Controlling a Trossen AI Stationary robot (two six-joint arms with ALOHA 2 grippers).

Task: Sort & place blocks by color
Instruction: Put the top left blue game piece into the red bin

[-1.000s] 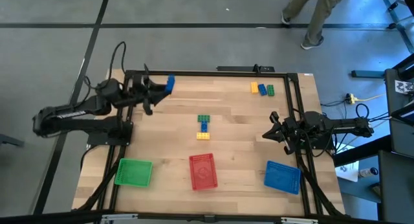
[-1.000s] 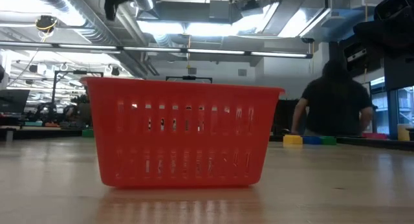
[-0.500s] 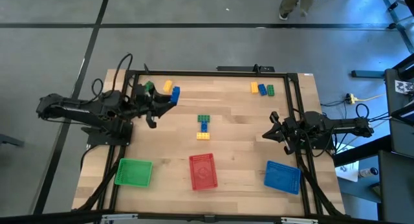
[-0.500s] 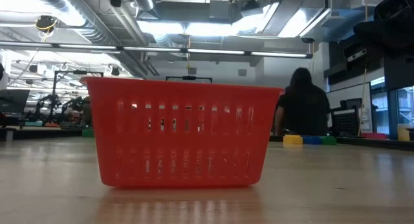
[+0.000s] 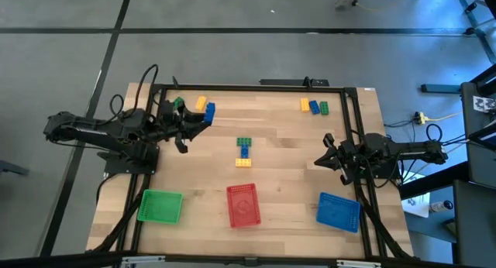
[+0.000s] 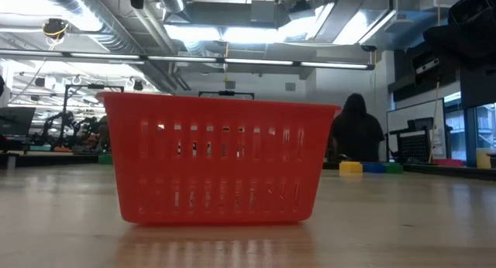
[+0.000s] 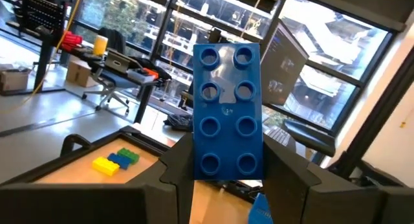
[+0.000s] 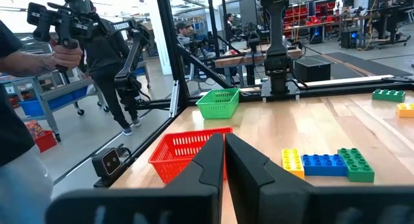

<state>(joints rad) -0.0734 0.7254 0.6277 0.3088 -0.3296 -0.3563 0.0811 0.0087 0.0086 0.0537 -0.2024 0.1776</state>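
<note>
**One blue block aloft, eight on the counter**

One blue block [image 7: 228, 114] sits clamped between the fingers of the left claw [image 5: 203, 116], studs facing the wrist camera, held above the far left part of the counter [image 5: 287, 167]. From above we see it at the claw's tip, just beside a yellow block [image 5: 201, 103] and near a green block [image 5: 177, 104] that lie close to the far edge.

At the counter's middle we find a column of three touching blocks: green [image 5: 244, 142] farthest, blue [image 5: 244, 151] between, yellow [image 5: 244, 162] nearest. Toward the far right corner lies a row of three more: yellow [image 5: 304, 105], blue [image 5: 314, 107], green [image 5: 323, 108], side by side.

Along the near edge stand three trays, well apart: green [image 5: 160, 206] on the left, red [image 5: 242, 204] in the middle, blue [image 5: 339, 211] on the right. In the low view the red tray fills the foreground, and a person [image 6: 356, 132] in dark clothing shows in the room behind it.

The right claw [image 5: 325, 159] waits over the counter's right edge, near the blue tray. Its wrist view shows the two fingers pressed together with nothing between them.
</note>
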